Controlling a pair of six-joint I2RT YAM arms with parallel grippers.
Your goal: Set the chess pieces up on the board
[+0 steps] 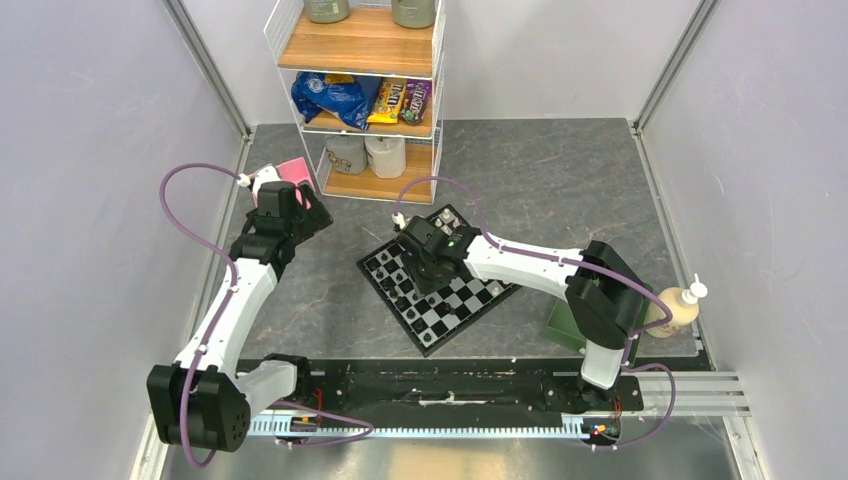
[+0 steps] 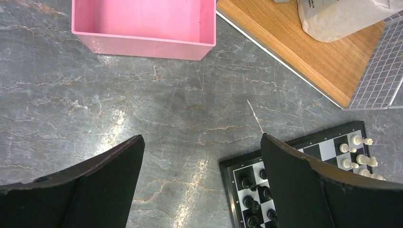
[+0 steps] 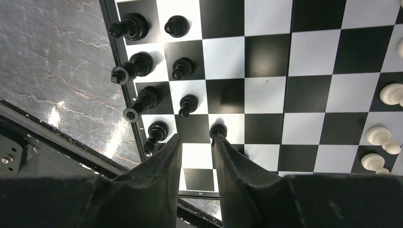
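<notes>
The board [image 1: 425,343] lies skewed at the table's middle. My right gripper [image 1: 425,262] hovers over its near-left part. In the right wrist view the gripper [image 3: 196,137] is open a narrow way, and only bare squares show in the gap. A black pawn [image 3: 218,129] stands at the tip of its right finger. Several black pieces [image 3: 138,64] fill two rows along the board's [image 3: 266,61] left edge, and cream pieces [image 3: 392,92] stand at the right. My left gripper [image 1: 290,205] is wide open over bare table [image 2: 202,137], left of the board's corner [image 2: 227,185].
A pink box [image 2: 142,21] sits on the table just beyond my left gripper. A wire shelf [image 1: 365,90] with wooden boards stands at the back. A green tray [image 1: 565,325] and a soap bottle [image 1: 678,308] sit at the right, behind my right arm.
</notes>
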